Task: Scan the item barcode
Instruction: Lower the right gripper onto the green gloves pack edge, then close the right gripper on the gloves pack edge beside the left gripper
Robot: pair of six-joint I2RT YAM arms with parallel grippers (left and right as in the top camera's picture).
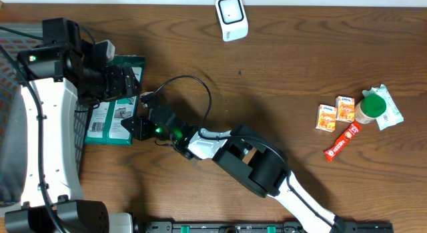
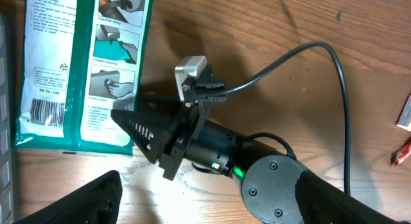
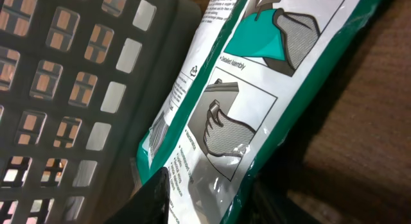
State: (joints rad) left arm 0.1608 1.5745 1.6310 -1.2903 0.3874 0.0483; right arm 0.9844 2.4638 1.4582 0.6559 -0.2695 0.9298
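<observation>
The item is a flat green and white packet [image 1: 107, 123] lying by the basket, printed side up, with its barcode [image 2: 47, 112] near the lower left corner. My right gripper [image 1: 138, 123] reaches the packet's near right corner. In the right wrist view, the packet's green edge [image 3: 257, 147] lies between the jaws of my right gripper [image 3: 212, 208]. One finger [image 3: 154, 198] sits over the white face and a gap still shows, but it is closing. My left gripper [image 2: 212, 208] hangs wide open above the right arm's wrist, holding nothing. The white scanner [image 1: 231, 17] stands at the table's far edge.
A grey mesh basket [image 3: 64, 76] stands directly left of the packet. The right arm's black cable [image 2: 321, 76] loops over the table. Two small orange boxes [image 1: 335, 113], a red stick pack [image 1: 342, 141] and a green-lidded jar [image 1: 371, 107] lie at the right.
</observation>
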